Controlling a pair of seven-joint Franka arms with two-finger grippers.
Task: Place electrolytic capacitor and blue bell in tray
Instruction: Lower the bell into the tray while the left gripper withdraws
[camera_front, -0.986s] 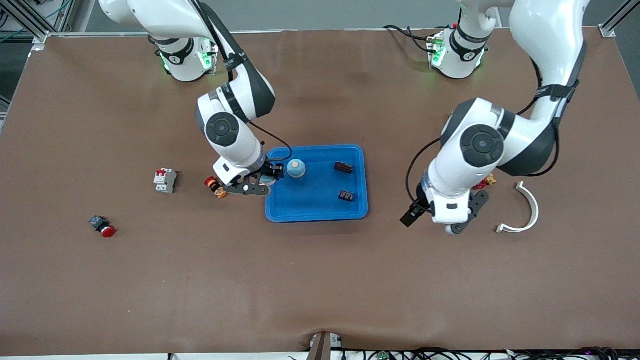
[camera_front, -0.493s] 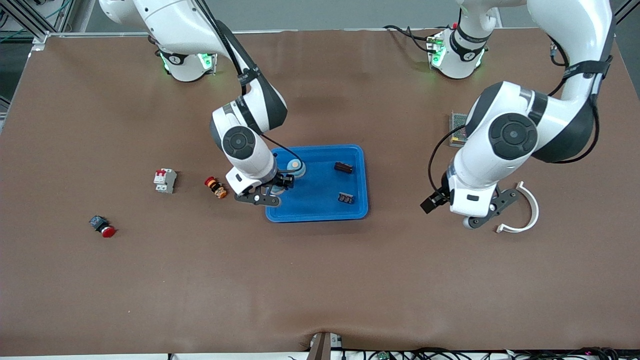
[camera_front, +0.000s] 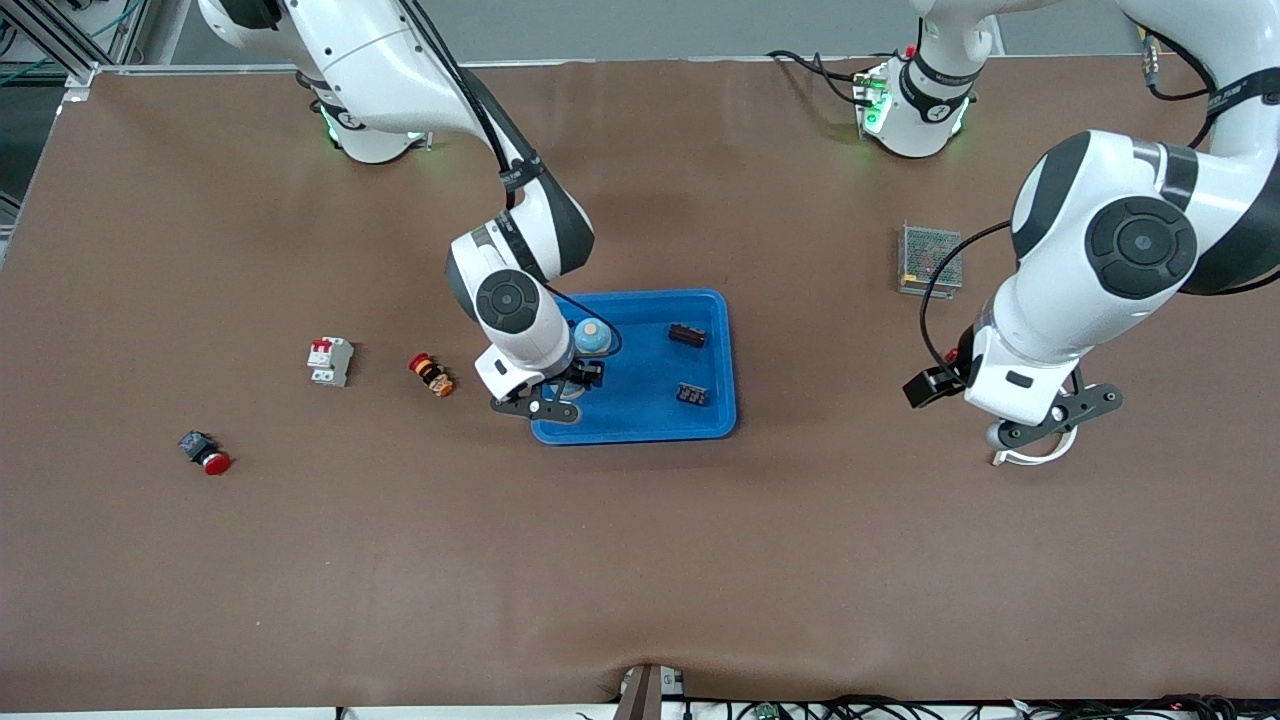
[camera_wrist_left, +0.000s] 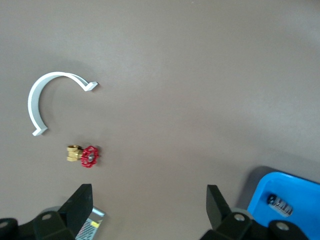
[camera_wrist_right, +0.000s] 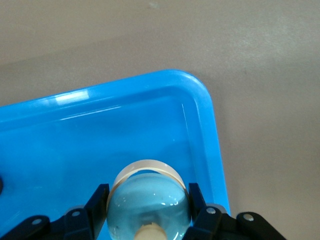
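The bright-blue tray (camera_front: 712, 425) lies mid-table. My right gripper (camera_front: 565, 390) is over the tray's corner nearest the front camera at the right arm's end. It is shut on the blue bell (camera_wrist_right: 148, 202), a pale blue dome with a white rim and cream knob, just above the tray floor (camera_wrist_right: 75, 150). A blue round thing with a cream top (camera_front: 592, 335), which looks like a second blue bell, stands in the tray beside the gripper. My left gripper (camera_front: 1050, 418) hangs open over bare table (camera_wrist_left: 148, 200) toward the left arm's end, holding nothing.
Two small dark parts (camera_front: 686, 335) (camera_front: 692, 393) lie in the tray. On the table are a white breaker (camera_front: 330, 360), an orange-red button (camera_front: 432, 374), a red button (camera_front: 205, 452), a mesh metal box (camera_front: 930, 258), a white curved clip (camera_wrist_left: 45, 97) and a brass valve (camera_wrist_left: 84, 155).
My right gripper carried the bell from the tray's rim inward and nearer the front camera. The left arm swung toward its own end of the table, uncovering the mesh box.
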